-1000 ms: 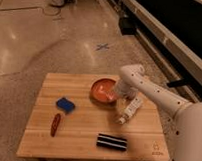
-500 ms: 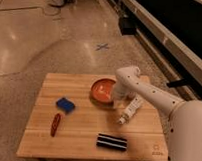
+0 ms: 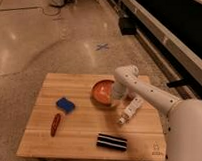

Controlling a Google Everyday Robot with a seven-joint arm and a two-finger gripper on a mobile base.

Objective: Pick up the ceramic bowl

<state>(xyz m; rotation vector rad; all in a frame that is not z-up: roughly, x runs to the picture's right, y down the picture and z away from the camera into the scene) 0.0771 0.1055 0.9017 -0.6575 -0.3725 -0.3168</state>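
Observation:
The ceramic bowl is a round, shallow, orange-red bowl on the wooden table, right of the table's middle and toward the back. My white arm reaches in from the right and bends down over the bowl. The gripper is at the bowl's right rim, touching or just over it, mostly hidden behind the wrist. The bowl's right edge is covered by the arm.
A white bottle lies just right of the bowl, under the arm. A blue sponge and a red oblong item lie at the left. A black striped bar lies near the front edge. Speckled floor surrounds the table.
The arm's wrist has moved slightly left and down at the bowl's right rim. The bowl and the other objects have stayed in place.

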